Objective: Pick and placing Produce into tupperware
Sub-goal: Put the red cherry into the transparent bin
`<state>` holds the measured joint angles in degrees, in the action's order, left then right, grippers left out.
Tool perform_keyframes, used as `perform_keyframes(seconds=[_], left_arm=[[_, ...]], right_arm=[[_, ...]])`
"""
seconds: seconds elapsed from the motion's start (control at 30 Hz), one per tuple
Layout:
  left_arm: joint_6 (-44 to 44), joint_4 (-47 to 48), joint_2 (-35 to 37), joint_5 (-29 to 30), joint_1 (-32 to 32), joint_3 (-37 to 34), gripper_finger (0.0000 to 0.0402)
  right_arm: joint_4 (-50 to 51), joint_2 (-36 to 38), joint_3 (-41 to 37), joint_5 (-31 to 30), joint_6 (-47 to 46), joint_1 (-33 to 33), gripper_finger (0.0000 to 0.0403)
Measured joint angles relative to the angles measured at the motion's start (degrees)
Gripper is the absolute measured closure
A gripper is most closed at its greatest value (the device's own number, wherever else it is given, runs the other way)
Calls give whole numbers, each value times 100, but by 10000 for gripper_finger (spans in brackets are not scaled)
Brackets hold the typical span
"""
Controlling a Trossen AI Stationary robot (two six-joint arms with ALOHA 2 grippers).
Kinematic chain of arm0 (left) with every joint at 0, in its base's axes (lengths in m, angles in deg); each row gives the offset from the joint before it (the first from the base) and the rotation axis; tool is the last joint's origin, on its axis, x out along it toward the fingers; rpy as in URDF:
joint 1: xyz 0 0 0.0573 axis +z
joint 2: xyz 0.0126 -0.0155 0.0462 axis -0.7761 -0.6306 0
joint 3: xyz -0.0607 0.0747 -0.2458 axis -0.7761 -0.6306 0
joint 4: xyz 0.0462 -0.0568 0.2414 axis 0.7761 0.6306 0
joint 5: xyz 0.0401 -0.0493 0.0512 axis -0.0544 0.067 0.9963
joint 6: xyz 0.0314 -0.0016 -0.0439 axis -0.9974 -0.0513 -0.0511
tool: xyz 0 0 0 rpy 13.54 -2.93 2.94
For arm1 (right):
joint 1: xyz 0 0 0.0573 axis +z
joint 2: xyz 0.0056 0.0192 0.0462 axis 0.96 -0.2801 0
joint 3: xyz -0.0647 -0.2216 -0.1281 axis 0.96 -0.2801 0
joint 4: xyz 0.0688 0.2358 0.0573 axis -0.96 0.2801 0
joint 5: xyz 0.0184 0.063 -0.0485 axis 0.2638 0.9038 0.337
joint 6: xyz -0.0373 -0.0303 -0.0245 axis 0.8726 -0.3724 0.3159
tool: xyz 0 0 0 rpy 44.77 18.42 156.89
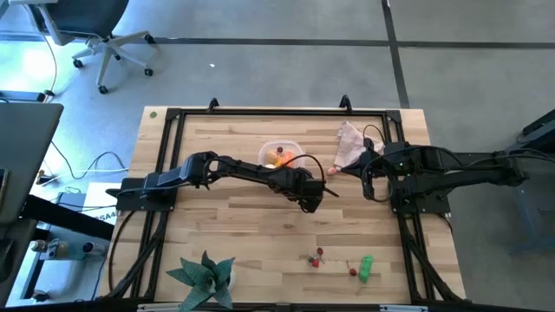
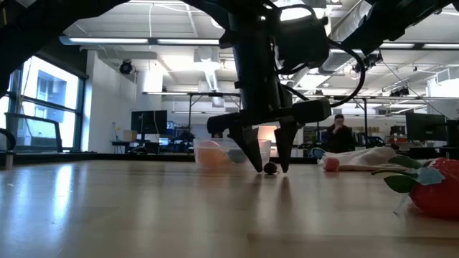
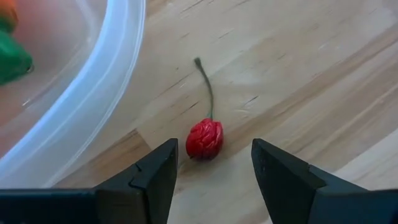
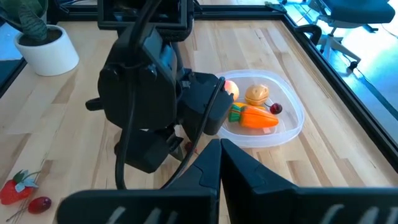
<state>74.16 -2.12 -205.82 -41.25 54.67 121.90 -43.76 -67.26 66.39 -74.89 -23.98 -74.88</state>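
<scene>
**Left jaws spread over a red cherry beside the container**

The wooden table (image 1: 217,217) carries everything, and the clear plastic container (image 1: 282,154) near its middle serves as the landmark here. The left arm reaches across the table from its base on the left side, and its gripper (image 1: 310,198) hangs just beside the container, on the side nearer the front edge of the table. Its jaws are spread, tips down close to the table, with a single red cherry (image 3: 204,138) lying on the wood between them; neither jaw touches the cherry in the left wrist view. The cherry's thin stem points away from the jaws, and the container's rounded rim curves past just beside it.

The right arm waits to the right of the container, its gripper (image 4: 219,163) held above the table with the jaws pressed together and nothing in them. A pinkish cloth (image 1: 349,143) lies crumpled to the right of the container, close to that arm.

Inside the container lie an orange carrot with a green top (image 4: 254,116), a tan round piece (image 4: 257,93) and a small dark red piece (image 4: 275,109).

Well away from the container, toward the front edge of the table, sit a green potted plant (image 1: 205,276), a green pepper (image 1: 366,268) and a few small red pieces (image 1: 318,256). A strawberry (image 4: 13,188) and another cherry (image 4: 39,203) lie there too.
</scene>
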Motion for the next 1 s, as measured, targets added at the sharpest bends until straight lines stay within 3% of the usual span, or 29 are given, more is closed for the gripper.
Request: perform_keyframes(seconds=[0.33,1.0], left_arm=[[-1,13,2,123,11,0,209],[87,-30,-68,-32,71,9,276]], right_arm=[[-2,1,0,0,1,0,402],[-2,0,0,1,1,2,402]])
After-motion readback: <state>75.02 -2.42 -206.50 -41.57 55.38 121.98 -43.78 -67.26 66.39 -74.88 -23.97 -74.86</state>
